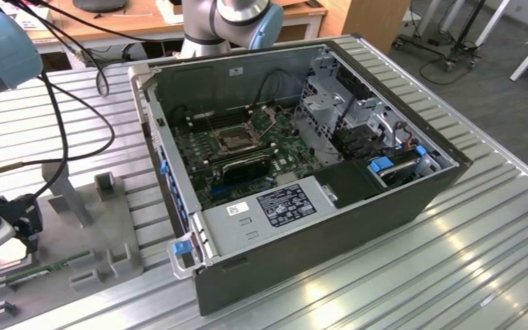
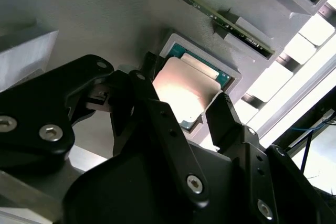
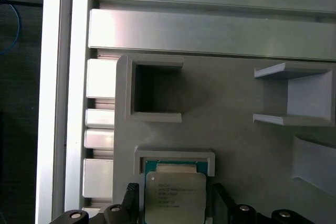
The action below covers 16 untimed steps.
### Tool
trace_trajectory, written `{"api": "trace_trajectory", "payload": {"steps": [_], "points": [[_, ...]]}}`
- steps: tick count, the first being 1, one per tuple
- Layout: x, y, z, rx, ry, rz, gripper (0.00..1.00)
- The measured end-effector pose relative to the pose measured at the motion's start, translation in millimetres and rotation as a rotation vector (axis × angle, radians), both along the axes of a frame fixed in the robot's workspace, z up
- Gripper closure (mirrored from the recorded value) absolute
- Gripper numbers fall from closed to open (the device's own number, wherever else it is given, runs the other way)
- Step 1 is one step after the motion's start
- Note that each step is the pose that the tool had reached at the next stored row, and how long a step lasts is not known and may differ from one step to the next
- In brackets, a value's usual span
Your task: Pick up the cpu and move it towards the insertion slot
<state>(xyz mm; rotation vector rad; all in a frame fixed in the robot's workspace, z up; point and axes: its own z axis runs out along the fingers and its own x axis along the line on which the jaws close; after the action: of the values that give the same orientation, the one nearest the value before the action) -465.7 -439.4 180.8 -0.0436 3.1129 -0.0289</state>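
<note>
Pick step: black gripper [image 2: 186, 88] straddles the silvery square cpu [image 3: 175, 195] in a grey plastic tray [image 3: 226, 135]; we cannot tell whether it grips; lifting, we judge, must stay level.

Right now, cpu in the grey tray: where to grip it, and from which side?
Pinch the cpu by its two opposite side edges, coming straight down from above. It lies flat, top up, in the grey tray; the raised lip guards one end, while those sides look free.
</note>
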Motion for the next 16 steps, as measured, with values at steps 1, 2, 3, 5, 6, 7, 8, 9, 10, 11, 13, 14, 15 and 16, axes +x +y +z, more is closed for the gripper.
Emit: {"api": "trace_trajectory", "payload": {"steps": [1, 2, 3, 5, 6, 7, 8, 9, 10, 11, 13, 14, 15, 16], "points": [[0.0, 0.0, 0.0, 0.0, 0.0, 0.0, 0.35], [-0.1, 0.2, -0.1, 0.0, 0.0, 0.0, 0.35], [-0.1, 0.4, -0.3, 0.0001, -0.0001, 0.0, 0.35], [-0.1, 1.2, -0.5, 0.0001, -0.0002, 0.0, 0.35], [-0.1, 1.6, -0.5, 0.0, 0.0, 0.0, 0.35], [-0.1, 2.0, -0.7, 0.0, 0.0, 0.0, 0.35], [0.0, 2.5, -0.9, 0.0001, -0.0002, 0.0, 0.35], [0.0, 2.7, -1.0, 0.0001, -0.0002, 0.0, 0.35], [0.0, 2.7, -1.0, 0.0, -0.0001, 0.0, 0.35], [0.0, 2.7, -1.0, 0.0, 0.0001, 0.0, 0.35], [-0.6, 2.9, -1.3, -0.0001, -0.0001, 0.0, 0.35], [-0.6, 3.0, -1.3, -0.0001, -0.0001, 0.0, 0.35], [-0.6, 3.0, -1.2, -0.0001, -0.0002, 0.0, 0.35], [-0.6, 3.0, -0.9, -0.0002, -0.0001, 0.0, 0.35]]}}
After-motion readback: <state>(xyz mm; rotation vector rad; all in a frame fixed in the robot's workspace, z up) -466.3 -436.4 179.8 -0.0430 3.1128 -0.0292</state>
